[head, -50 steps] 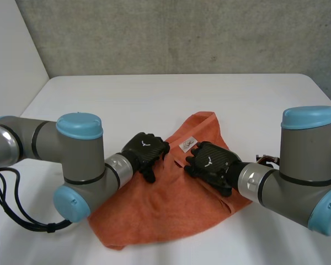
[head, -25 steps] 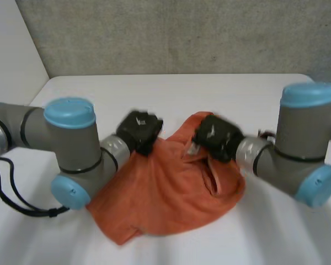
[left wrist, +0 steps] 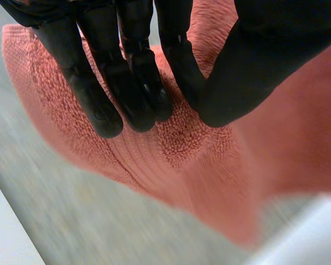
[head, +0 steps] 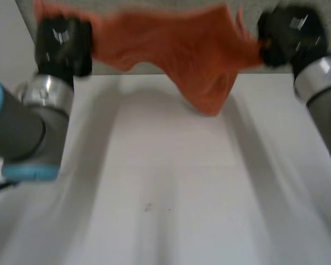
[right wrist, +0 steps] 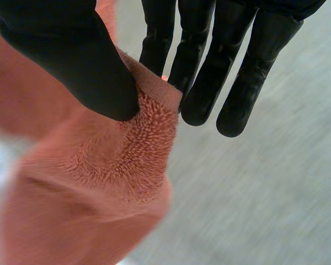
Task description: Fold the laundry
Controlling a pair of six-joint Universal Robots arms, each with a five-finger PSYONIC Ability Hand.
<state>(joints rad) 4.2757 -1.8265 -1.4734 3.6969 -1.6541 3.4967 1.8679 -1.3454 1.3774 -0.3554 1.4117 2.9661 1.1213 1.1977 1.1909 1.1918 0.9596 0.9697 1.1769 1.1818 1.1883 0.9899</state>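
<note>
the orange terry-cloth towel hangs stretched across the top of the frame, above the white table. the left hand pinches its upper-left corner, the right hand its upper-right, probably to open it out for folding.

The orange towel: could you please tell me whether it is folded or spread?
Spread, held up: the left robot hand and right robot hand each pinch an end, the orange towel sagging between them.

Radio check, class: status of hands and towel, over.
Left hand, right hand: each shut on one end of orange towel. Towel hangs between them above white table. No obstruction seen.
</note>
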